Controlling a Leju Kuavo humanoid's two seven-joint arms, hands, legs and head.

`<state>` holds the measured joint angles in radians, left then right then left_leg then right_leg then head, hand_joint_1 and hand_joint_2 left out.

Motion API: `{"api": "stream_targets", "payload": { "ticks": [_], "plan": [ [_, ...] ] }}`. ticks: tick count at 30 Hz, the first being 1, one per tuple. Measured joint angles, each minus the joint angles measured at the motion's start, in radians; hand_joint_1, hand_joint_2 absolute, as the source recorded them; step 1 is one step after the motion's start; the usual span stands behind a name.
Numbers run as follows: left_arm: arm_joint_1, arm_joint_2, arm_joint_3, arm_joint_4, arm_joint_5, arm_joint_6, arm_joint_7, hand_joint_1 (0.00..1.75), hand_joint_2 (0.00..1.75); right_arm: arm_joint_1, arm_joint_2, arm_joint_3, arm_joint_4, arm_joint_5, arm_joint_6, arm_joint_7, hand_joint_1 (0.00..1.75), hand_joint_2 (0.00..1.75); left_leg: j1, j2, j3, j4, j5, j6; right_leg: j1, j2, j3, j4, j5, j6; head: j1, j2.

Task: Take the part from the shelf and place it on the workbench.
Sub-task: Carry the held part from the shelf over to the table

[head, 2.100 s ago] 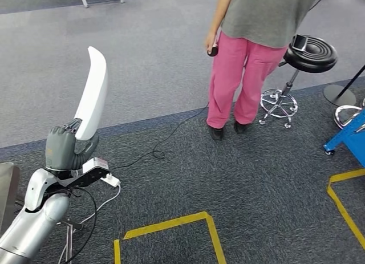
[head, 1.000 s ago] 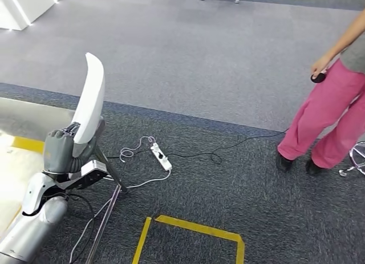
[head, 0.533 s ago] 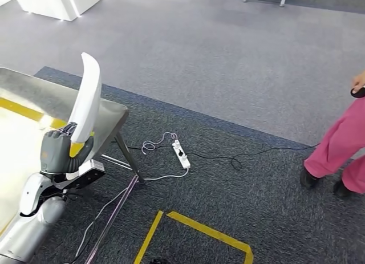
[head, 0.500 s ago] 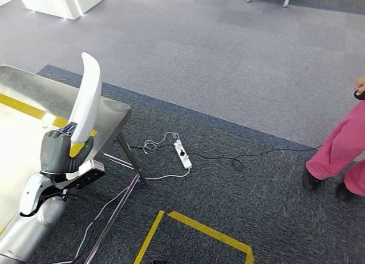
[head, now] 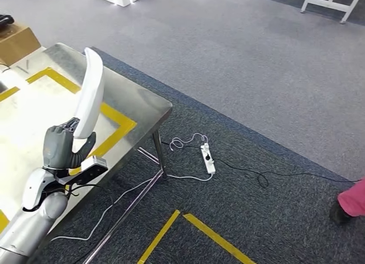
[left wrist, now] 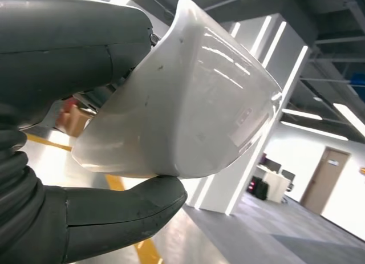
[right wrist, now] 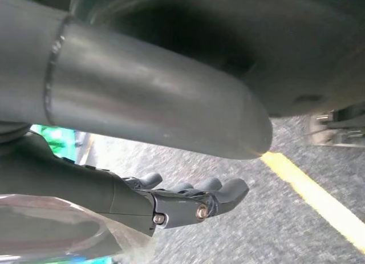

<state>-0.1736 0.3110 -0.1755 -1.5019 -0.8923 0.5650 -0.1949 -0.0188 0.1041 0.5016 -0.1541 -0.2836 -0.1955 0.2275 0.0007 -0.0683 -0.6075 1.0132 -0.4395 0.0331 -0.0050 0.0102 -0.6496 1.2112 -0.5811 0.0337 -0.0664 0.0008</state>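
Note:
My left hand [head: 64, 147] grips the lower end of a long white curved part [head: 89, 93], which stands upright above the near edge of the steel workbench [head: 129, 101]. In the left wrist view the white part [left wrist: 189, 104] sits between the thick thumb and the darker fingers of the left hand [left wrist: 64, 133]. My right hand [right wrist: 181, 201] hangs over the carpet with its fingers stretched out and nothing in them.
The workbench top carries a yellow tape rectangle [head: 113, 117]; a cardboard box [head: 17, 40] stands at its far left. A white power strip [head: 207, 157] and cables lie on the dark carpet beside the bench leg. Yellow floor tape [head: 202, 230] runs near me. A person's pink trouser leg [head: 353, 200] is at the right edge.
The camera has turned left: the workbench has slid into view under the part and the person has drifted to the right edge. My left hand still holds the part the same way.

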Motion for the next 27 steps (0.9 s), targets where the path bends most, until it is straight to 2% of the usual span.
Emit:
{"api": "stream_targets", "payload": {
  "ticks": [2, 4, 6, 7, 8, 10, 12, 13, 14, 15, 17, 18, 19, 20, 21, 22, 24, 25, 26, 27],
  "plan": [
    [-0.002, 0.000, 0.000, 0.000, 0.000, 0.000, 0.000, 1.75, 1.75, 0.001, 0.000, 0.001, 0.000, 0.002, -0.001, 0.000, 0.00, 0.00, 0.002, -0.028, -0.004, 0.009, -0.003, -0.010, -0.008, 0.049, 0.058, -0.132, 0.060, 0.001, 0.000, 0.000],
    [-0.004, 0.000, 0.000, 0.000, 0.000, -0.003, 0.000, 1.75, 1.75, 0.000, 0.000, 0.003, 0.000, 0.003, -0.001, -0.001, 0.00, 0.00, 0.003, -0.051, -0.013, 0.015, -0.002, -0.023, -0.011, 0.077, 0.086, -0.185, 0.069, -0.003, 0.000, 0.000],
    [-0.005, 0.001, 0.000, 0.000, -0.001, -0.007, 0.000, 1.75, 1.75, -0.002, 0.000, 0.006, 0.000, 0.004, -0.001, -0.001, 0.00, 0.00, 0.008, -0.070, -0.019, 0.014, 0.002, -0.033, -0.010, 0.056, 0.093, -0.191, 0.070, -0.014, 0.000, 0.000],
    [-0.006, 0.002, 0.000, 0.001, -0.002, -0.008, 0.001, 1.75, 1.75, -0.002, 0.000, 0.008, 0.000, 0.004, -0.002, -0.001, 0.00, 0.00, 0.007, -0.060, -0.023, 0.022, -0.003, -0.038, -0.010, 0.043, 0.096, -0.194, 0.071, -0.020, -0.002, 0.000],
    [-0.008, 0.003, 0.000, 0.001, -0.003, -0.009, 0.001, 1.75, 1.75, -0.002, 0.000, 0.008, 0.000, 0.004, -0.002, 0.000, 0.00, 0.00, 0.006, -0.036, -0.034, 0.045, -0.018, -0.041, -0.010, 0.029, 0.099, -0.197, 0.072, -0.025, -0.005, 0.000],
    [-0.016, 0.003, -0.001, 0.003, -0.005, -0.010, 0.002, 1.75, 1.75, 0.000, 0.000, 0.009, 0.000, 0.004, -0.002, 0.000, 0.00, 0.00, 0.003, 0.029, -0.081, 0.150, -0.072, -0.048, -0.007, 0.000, 0.104, -0.200, 0.070, -0.035, -0.011, 0.000],
    [-0.020, 0.001, -0.002, 0.006, -0.006, -0.012, 0.002, 1.75, 1.75, 0.002, 0.000, 0.010, 0.000, 0.005, -0.002, 0.000, 0.00, 0.00, 0.006, 0.056, -0.135, 0.268, -0.116, -0.052, -0.002, -0.030, 0.106, -0.200, 0.066, -0.040, -0.012, 0.000],
    [-0.020, 0.001, -0.003, 0.008, -0.007, -0.013, 0.002, 1.75, 1.75, 0.002, 0.000, 0.011, 0.000, 0.006, -0.002, 0.000, 0.00, 0.00, 0.007, 0.060, -0.145, 0.290, -0.115, -0.052, -0.001, -0.045, 0.108, -0.200, 0.063, -0.041, -0.013, 0.000],
    [-0.020, 0.001, -0.004, 0.009, -0.007, -0.013, 0.002, 1.75, 1.75, 0.002, 0.000, 0.012, 0.000, 0.008, -0.002, 0.000, 0.00, 0.00, 0.007, 0.063, -0.136, 0.273, -0.095, -0.051, 0.000, -0.059, 0.111, -0.200, 0.060, -0.041, -0.013, 0.000],
    [-0.020, 0.001, -0.004, 0.010, -0.007, -0.013, 0.002, 1.75, 1.75, 0.001, 0.000, 0.014, 0.000, 0.009, -0.002, -0.001, 0.00, 0.00, 0.007, 0.072, -0.108, 0.218, -0.061, -0.048, 0.000, -0.073, 0.115, -0.200, 0.057, -0.040, -0.013, 0.000],
    [-0.023, 0.001, -0.004, 0.010, -0.007, -0.013, 0.002, 1.75, 1.75, 0.000, 0.000, 0.016, 0.000, 0.011, -0.002, -0.002, 0.00, 0.00, -0.003, 0.119, -0.042, 0.090, -0.011, -0.039, 0.005, -0.097, 0.125, -0.199, 0.048, -0.035, -0.013, 0.000],
    [-0.026, 0.001, -0.004, 0.011, -0.007, -0.013, 0.002, 1.75, 1.75, 0.000, 0.000, 0.017, 0.000, 0.012, -0.002, -0.003, 0.00, 0.00, -0.009, 0.141, -0.022, 0.047, -0.003, -0.033, 0.008, -0.108, 0.127, -0.199, 0.044, -0.031, -0.013, 0.000],
    [-0.028, 0.001, -0.004, 0.011, -0.007, -0.013, 0.002, 1.75, 1.75, 0.000, 0.000, 0.017, 0.000, 0.012, -0.003, -0.004, 0.00, 0.00, -0.015, 0.152, -0.015, 0.030, -0.007, -0.028, 0.011, -0.120, 0.129, -0.199, 0.041, -0.027, -0.011, 0.000],
    [-0.029, 0.002, -0.004, 0.011, -0.007, -0.013, 0.002, 1.75, 1.75, -0.001, 0.000, 0.018, 0.000, 0.012, -0.003, -0.004, 0.00, 0.00, -0.020, 0.148, -0.014, 0.024, -0.010, -0.023, 0.013, -0.132, 0.130, -0.200, 0.039, -0.022, -0.011, 0.000],
    [-0.028, 0.002, -0.003, 0.011, -0.007, -0.013, 0.003, 1.75, 1.75, -0.002, 0.000, 0.018, 0.000, 0.012, -0.003, -0.004, 0.00, 0.00, -0.018, 0.135, -0.014, 0.021, -0.010, -0.017, 0.013, -0.142, 0.133, -0.202, 0.035, -0.016, -0.010, 0.000],
    [-0.028, 0.003, -0.003, 0.011, -0.007, -0.012, 0.003, 1.75, 1.75, -0.004, 0.000, 0.018, 0.000, 0.012, -0.003, -0.005, 0.00, 0.00, -0.015, 0.120, -0.012, 0.016, -0.009, -0.013, 0.012, -0.133, 0.134, -0.198, 0.028, -0.010, -0.009, 0.000],
    [-0.032, 0.004, -0.003, 0.011, -0.007, -0.012, 0.003, 1.75, 1.75, -0.006, 0.000, 0.018, 0.000, 0.012, -0.004, -0.005, 0.00, 0.00, -0.008, 0.095, -0.008, 0.008, -0.005, -0.002, 0.007, -0.075, 0.110, -0.145, -0.004, 0.001, -0.004, 0.000],
    [-0.033, 0.003, -0.003, 0.011, -0.007, -0.012, 0.003, 1.75, 1.75, -0.006, 0.000, 0.018, 0.000, 0.012, -0.004, -0.006, 0.00, 0.00, -0.006, 0.084, -0.008, 0.008, -0.005, 0.002, 0.004, -0.040, 0.079, -0.087, -0.030, 0.004, -0.001, 0.000],
    [-0.034, 0.002, -0.004, 0.011, -0.007, -0.012, 0.003, 1.75, 1.75, -0.005, 0.000, 0.018, 0.000, 0.012, -0.004, -0.006, 0.00, 0.00, -0.005, 0.070, -0.008, 0.008, -0.005, 0.005, 0.003, -0.021, 0.038, -0.013, -0.058, 0.006, 0.000, 0.000],
    [-0.032, 0.000, -0.006, 0.011, -0.007, -0.012, 0.003, 1.75, 1.75, -0.004, 0.000, 0.018, 0.000, 0.011, -0.005, -0.006, 0.00, 0.00, -0.005, 0.057, -0.009, 0.008, -0.005, 0.006, 0.002, -0.014, -0.001, 0.052, -0.079, 0.007, 0.001, 0.000]
  ]
}}
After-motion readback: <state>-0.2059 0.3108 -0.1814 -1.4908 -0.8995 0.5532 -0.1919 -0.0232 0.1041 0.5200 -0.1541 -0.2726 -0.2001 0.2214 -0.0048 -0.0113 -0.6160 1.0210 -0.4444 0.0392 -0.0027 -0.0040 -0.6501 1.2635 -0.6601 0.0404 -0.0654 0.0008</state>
